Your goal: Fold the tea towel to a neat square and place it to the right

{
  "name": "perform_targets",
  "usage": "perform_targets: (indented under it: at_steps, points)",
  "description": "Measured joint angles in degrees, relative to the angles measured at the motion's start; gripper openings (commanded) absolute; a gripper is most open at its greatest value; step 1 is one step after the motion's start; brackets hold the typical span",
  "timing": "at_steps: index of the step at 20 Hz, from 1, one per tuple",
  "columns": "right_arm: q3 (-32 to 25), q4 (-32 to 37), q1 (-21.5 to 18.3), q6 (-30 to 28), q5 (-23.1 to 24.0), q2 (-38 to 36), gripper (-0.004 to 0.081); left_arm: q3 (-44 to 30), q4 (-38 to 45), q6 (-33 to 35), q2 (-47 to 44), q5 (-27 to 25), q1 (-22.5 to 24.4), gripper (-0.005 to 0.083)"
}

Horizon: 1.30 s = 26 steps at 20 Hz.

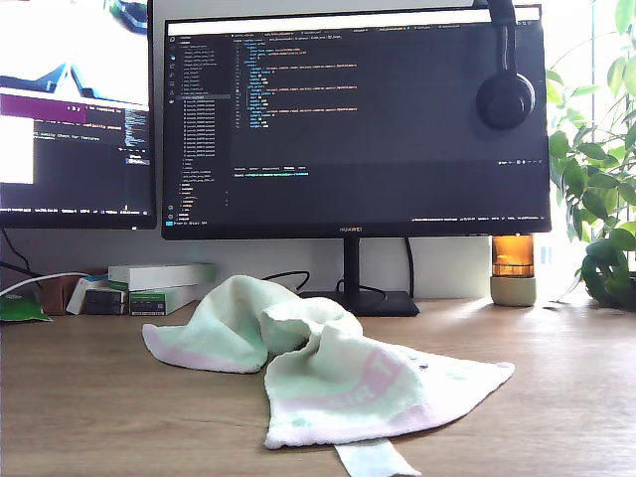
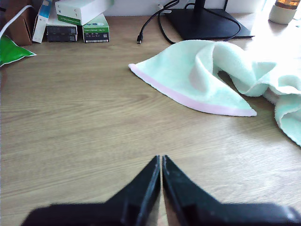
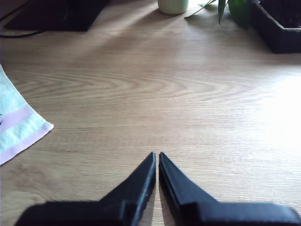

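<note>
The tea towel (image 1: 328,373) lies crumpled on the wooden desk in the middle of the exterior view, pale mint and white with pink bands and pink lettering; a small white tag pokes out at its near edge. My first gripper (image 2: 160,161) is shut with nothing in it, hovering over bare wood short of the tea towel (image 2: 197,75). My second gripper (image 3: 156,156) is also shut and empty; only a pink-banded corner of the tea towel (image 3: 16,125) shows beside it. Neither gripper appears in the exterior view.
Two monitors stand at the back, the main monitor's stand (image 1: 358,298) just behind the towel. Small boxes (image 1: 159,283) sit at the exterior view's left, an amber jar (image 1: 513,268) and a plant (image 1: 596,199) at its right. A black cable (image 2: 150,23) lies near the boxes.
</note>
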Motion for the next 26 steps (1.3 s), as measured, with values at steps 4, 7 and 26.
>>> perform_targets:
  at_steps: [4,7,26]
  points:
    - [-0.1,5.1,0.0,1.2,0.0,0.0,-0.0011,0.1,6.6,-0.5,-0.1,2.3,0.0,-0.0024]
    - [-0.1,5.0,0.0,1.2,0.0,0.0,-0.0011,0.1,6.4,-0.5,0.0,2.4,0.0,-0.0024]
    - [14.4,-0.4,12.4,-2.5,-19.2,14.0,-0.0011,5.9,10.0,2.5,8.4,7.6,-26.3,-0.0024]
